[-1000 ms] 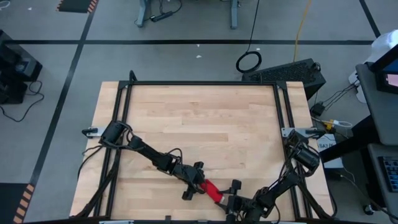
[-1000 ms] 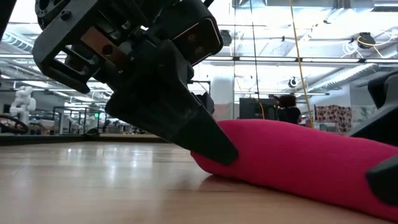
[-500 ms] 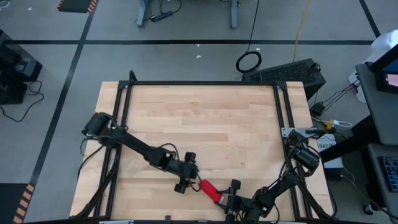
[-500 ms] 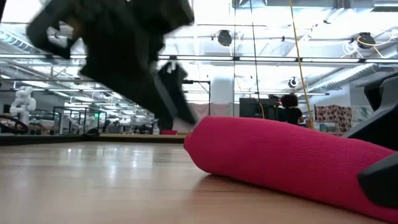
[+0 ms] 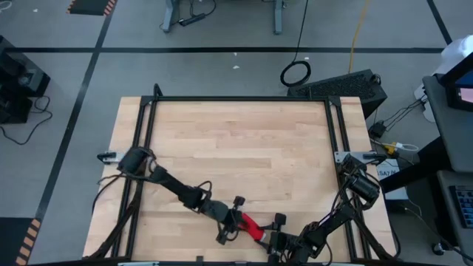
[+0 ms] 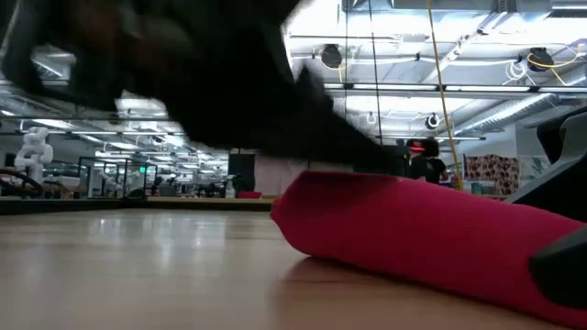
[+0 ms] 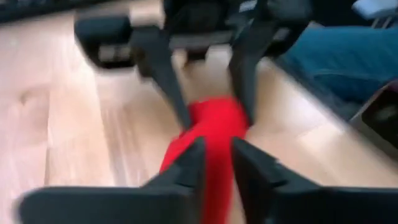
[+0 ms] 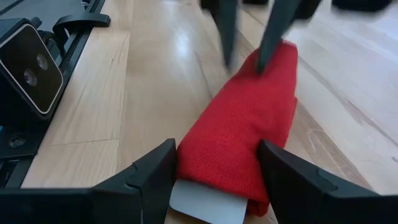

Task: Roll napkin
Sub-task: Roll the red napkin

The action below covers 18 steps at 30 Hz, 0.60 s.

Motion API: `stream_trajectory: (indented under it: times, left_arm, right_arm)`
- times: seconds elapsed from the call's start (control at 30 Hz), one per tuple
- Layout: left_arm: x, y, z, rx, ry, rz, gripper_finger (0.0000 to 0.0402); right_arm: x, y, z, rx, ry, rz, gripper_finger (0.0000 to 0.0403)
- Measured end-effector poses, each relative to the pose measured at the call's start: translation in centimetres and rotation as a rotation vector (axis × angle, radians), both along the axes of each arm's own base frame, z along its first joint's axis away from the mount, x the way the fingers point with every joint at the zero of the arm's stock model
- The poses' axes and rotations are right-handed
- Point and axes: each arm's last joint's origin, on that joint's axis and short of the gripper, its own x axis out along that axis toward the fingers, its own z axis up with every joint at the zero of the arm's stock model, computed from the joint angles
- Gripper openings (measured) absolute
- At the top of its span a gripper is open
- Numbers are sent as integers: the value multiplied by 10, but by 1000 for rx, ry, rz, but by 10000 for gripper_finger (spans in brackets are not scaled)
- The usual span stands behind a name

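A red napkin [image 5: 250, 224], rolled into a thick tube, is lying on the wooden surface [image 5: 244, 140] near its front edge, between the two arms. The right gripper [image 8: 214, 171] is sitting at one end of the roll, its fingers [image 8: 149, 174] spread wide with the napkin's end and small white tag [image 8: 208, 200] resting between them, each finger just beside the cloth. The left gripper [image 7: 216, 163] is at the opposite end, its fingers [image 7: 186, 165] standing fairly close together on either side of the red cloth; motion blur is smearing this view, so whether they are actually pinching it cannot be told.
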Motion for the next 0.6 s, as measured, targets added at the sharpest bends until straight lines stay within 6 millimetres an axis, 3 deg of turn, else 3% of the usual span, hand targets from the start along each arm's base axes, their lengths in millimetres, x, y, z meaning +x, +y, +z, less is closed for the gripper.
stream_trajectory:
  times: [0.13, 0.47, 0.6]
  left_arm:
    - [8, 11, -18, -15, 10, 36, 11]
    - [1, 16, -31, -39, 65, 48, 11]
    - [1, 16, -32, -42, 78, 50, 6]
  right_arm:
    - [0, 0, 0, 1, -2, 1, 217]
    - [0, 1, 1, 14, -11, 1, 217]
    - [-3, 4, 12, 37, -29, 1, 217]
